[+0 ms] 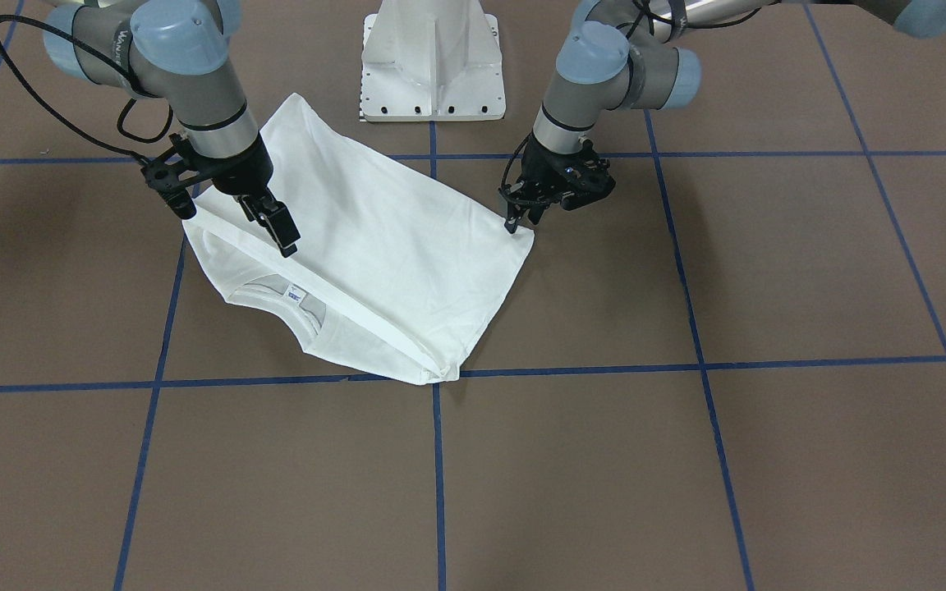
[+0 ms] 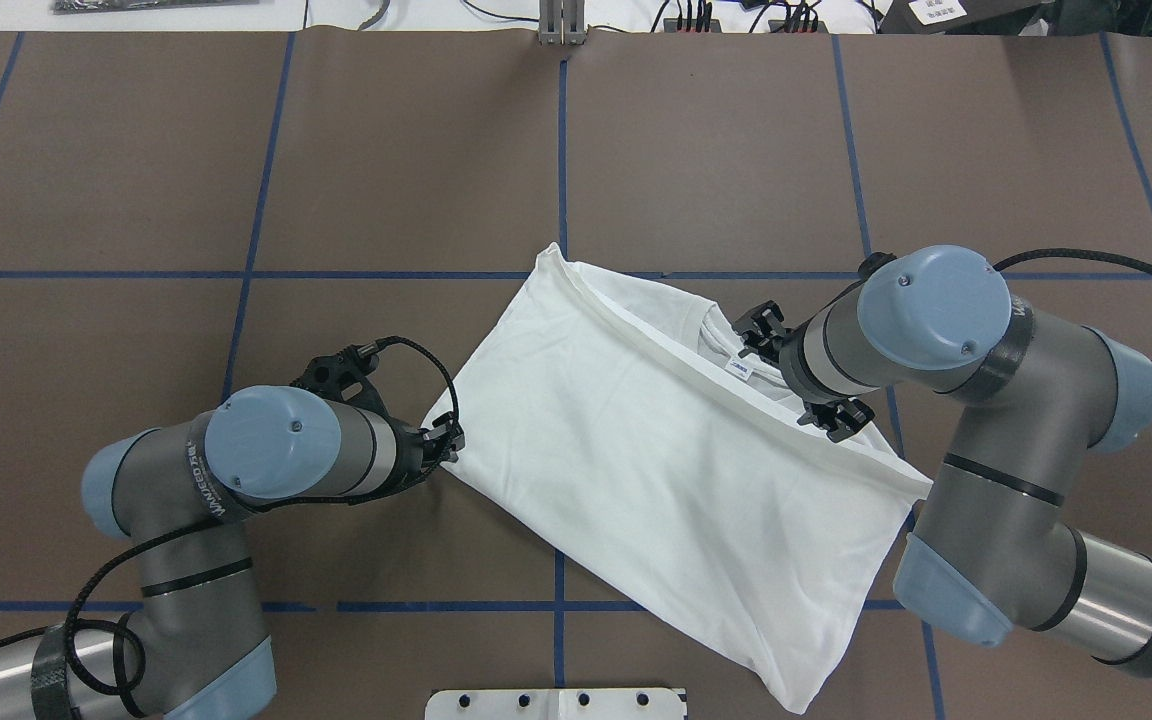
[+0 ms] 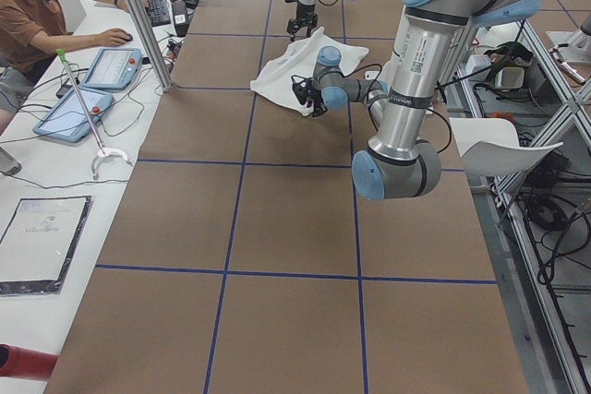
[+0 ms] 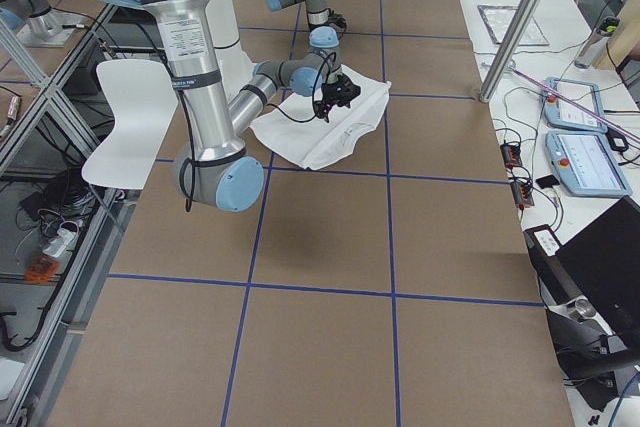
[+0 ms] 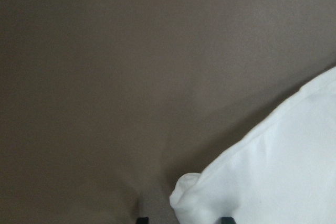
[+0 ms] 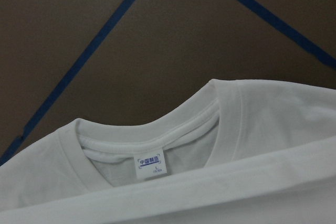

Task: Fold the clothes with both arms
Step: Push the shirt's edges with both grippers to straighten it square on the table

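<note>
The white T-shirt [image 1: 391, 246] [image 2: 636, 440] lies folded on the brown table, aslant. Its ribbed collar [image 6: 220, 103] and neck label [image 6: 151, 163] peek out beyond a folded edge. My left gripper [image 1: 520, 220] [image 2: 454, 447] is at the shirt's corner on the robot's left. In the left wrist view that corner [image 5: 199, 198] sits between its fingertips with a gap on one side, so the gripper is open. My right gripper [image 1: 236, 230] [image 2: 791, 385] hangs over the folded edge beside the collar, its jaws spread wide and holding nothing.
The white pedestal base [image 1: 432, 66] stands at the robot's edge of the table. Blue tape lines [image 1: 438, 460] cross the brown surface. A person sits at a side desk [image 3: 37, 6] with tablets. Curved white panels of the robot's stand are beside the table.
</note>
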Available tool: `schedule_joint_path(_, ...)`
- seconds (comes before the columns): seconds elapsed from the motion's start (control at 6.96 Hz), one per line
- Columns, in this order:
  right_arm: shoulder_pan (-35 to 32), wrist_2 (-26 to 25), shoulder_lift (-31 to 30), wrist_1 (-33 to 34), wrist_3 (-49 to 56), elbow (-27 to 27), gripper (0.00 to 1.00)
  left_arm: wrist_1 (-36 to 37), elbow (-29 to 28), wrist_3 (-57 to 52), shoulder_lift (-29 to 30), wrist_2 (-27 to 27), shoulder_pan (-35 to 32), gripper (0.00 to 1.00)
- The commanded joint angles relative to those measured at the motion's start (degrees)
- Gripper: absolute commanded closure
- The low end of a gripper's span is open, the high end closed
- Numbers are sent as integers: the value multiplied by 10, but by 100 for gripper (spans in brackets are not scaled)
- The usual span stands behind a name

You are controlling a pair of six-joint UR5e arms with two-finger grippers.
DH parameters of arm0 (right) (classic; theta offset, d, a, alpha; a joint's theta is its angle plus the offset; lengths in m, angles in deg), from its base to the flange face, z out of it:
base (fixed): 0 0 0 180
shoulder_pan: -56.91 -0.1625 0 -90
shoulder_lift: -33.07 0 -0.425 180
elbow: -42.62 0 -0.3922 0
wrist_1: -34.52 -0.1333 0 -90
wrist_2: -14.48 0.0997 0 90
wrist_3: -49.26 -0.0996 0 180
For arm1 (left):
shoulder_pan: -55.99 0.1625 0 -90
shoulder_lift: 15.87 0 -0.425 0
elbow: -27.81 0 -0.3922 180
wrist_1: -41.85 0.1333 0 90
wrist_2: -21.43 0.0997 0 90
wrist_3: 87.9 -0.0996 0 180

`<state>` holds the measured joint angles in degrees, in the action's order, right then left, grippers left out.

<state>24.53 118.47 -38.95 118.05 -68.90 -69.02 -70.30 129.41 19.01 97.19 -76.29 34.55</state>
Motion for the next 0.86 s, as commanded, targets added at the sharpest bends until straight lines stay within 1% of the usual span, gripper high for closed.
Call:
schedule_joint_path(0.0,-2,-3,-1,-1,0,5,0,-3,-13,-5,1,19,-4,100)
schedule_joint_path(0.14,-2,-3,0,-1,0,5,0,-11,-25,-65,11,43,-34,100)
schedule_joint_path(0.29,-2,-3,-1,0,0,5,0,-15,-31,-113,15,44,-79,100)
schedule_joint_path(0.43,-2,-3,-1,0,0,7,0,-32,-59,-149,40,43,-118,100)
schedule_joint_path(0.57,-3,-3,-1,0,0,8,0,-86,-138,-160,85,43,-153,100)
schedule_joint_path(0.72,-3,-3,-1,0,0,8,0,-142,-228,-160,134,44,-181,100)
